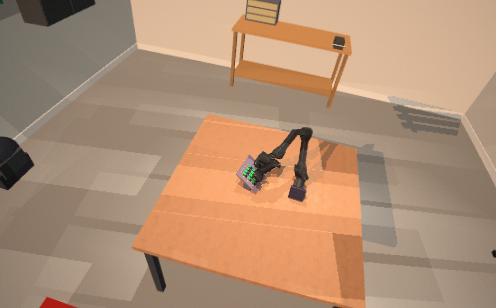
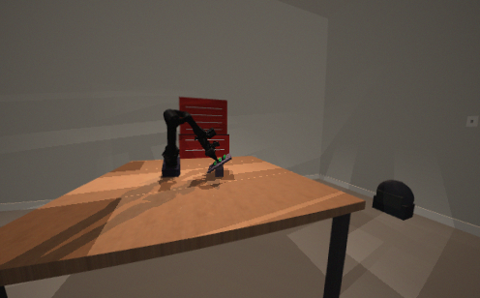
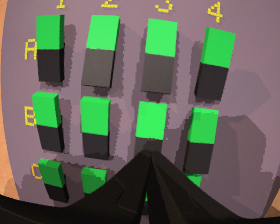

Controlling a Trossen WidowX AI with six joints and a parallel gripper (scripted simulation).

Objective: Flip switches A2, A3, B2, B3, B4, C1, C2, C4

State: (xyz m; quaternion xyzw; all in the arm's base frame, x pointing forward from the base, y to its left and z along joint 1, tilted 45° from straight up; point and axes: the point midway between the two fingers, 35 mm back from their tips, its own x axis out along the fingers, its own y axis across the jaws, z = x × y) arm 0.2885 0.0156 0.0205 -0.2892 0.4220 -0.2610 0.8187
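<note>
switch panel taking a fingertip press at b3

the closed, empty gripper (image 1: 258, 179) (image 2: 217, 160) (image 3: 148, 159) is reaching over the tilted switch panel (image 1: 239, 173) (image 2: 227, 158) (image 3: 241, 95), its tips overlapping the near end of switch b3 (image 3: 152, 120) in the wrist view; contact is impossible to confirm. the panel is standing inward from the table's (image 1: 225, 240) (image 2: 208, 208) edge beside the far shelf, well apart from its corners. its rockers are probably pivoting stiffly and lightly, calling for pushing on raised ends, not grasping.
</note>
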